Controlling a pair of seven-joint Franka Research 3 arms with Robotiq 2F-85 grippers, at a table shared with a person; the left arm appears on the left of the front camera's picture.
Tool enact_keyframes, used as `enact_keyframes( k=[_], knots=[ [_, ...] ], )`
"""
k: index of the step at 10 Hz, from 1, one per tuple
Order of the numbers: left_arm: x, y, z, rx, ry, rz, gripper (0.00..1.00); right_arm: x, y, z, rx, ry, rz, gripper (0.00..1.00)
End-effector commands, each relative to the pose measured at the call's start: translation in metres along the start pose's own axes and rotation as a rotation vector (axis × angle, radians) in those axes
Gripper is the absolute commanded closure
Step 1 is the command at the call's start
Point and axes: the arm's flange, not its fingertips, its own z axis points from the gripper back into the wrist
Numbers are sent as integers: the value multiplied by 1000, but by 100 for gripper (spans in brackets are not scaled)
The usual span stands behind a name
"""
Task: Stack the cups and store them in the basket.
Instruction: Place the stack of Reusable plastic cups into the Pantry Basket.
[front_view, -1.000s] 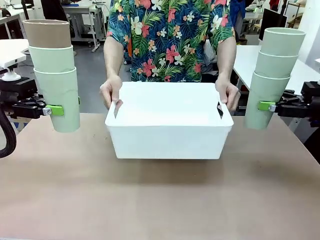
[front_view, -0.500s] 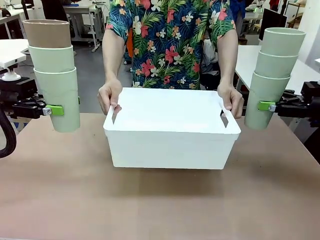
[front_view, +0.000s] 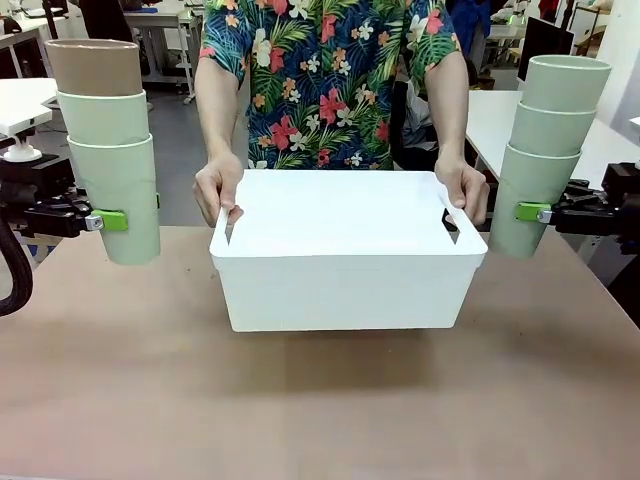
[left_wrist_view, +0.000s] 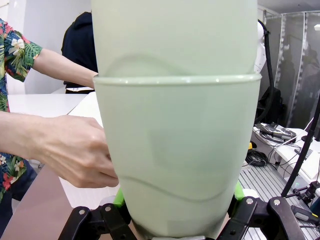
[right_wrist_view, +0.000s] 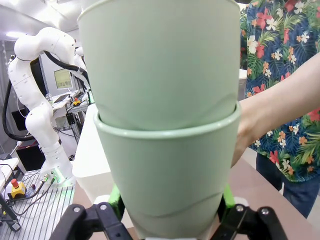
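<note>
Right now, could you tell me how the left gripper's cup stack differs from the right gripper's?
The left stack has a tan-brown cup on top; the right stack is all mint green. The left gripper holds its stack left of the basket, the right gripper holds its stack on the right. Both are three nested cups, rims up, clear of the table.

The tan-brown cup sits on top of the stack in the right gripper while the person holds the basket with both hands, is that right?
No. The front view shows the tan-brown cup topping the stack in the left gripper, not the right gripper, whose three cups are all mint green. The person does hold the basket with both hands.
</note>
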Motion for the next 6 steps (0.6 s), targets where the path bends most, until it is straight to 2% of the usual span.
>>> enact_keyframes(
  k=[1, 6],
  knots=[
    [4, -1, 0, -3, -4, -8, 16, 5, -2, 0, 1, 2, 14, 13],
    [4, -1, 0, -3, -4, -8, 16, 5, -2, 0, 1, 2, 14, 13]
  ],
)
